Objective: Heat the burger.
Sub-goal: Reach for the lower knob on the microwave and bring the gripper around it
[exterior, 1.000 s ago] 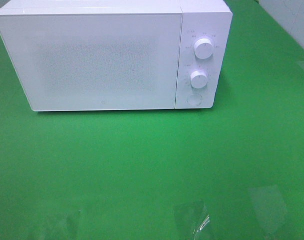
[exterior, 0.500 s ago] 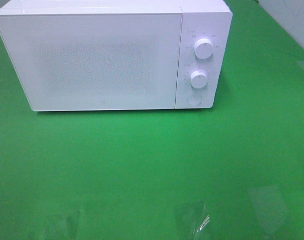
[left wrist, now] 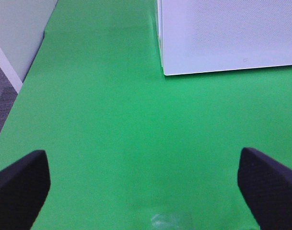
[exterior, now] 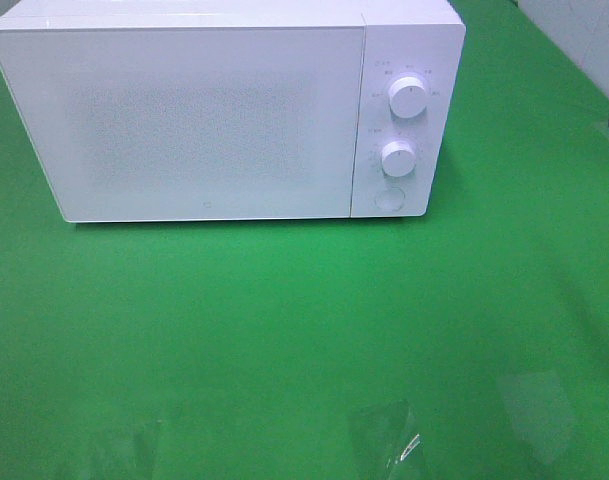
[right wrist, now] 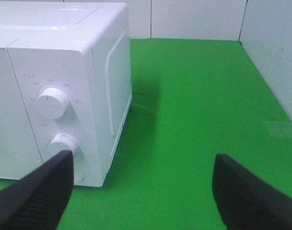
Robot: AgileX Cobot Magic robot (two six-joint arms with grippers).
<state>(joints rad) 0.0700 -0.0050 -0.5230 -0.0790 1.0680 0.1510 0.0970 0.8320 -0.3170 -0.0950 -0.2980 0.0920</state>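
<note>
Both tools splayed wide, empty.

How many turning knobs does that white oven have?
2, both on the microwave front: upper knob, and lower knob right beneath it. The button below is flat.

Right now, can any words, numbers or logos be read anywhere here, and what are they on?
No text can be read.
Small grey labels around the upper knob of the microwave: too blurred to read.
Labels around the lower knob: too blurred.
Tiny mark low on the door: too small to tell.
</note>
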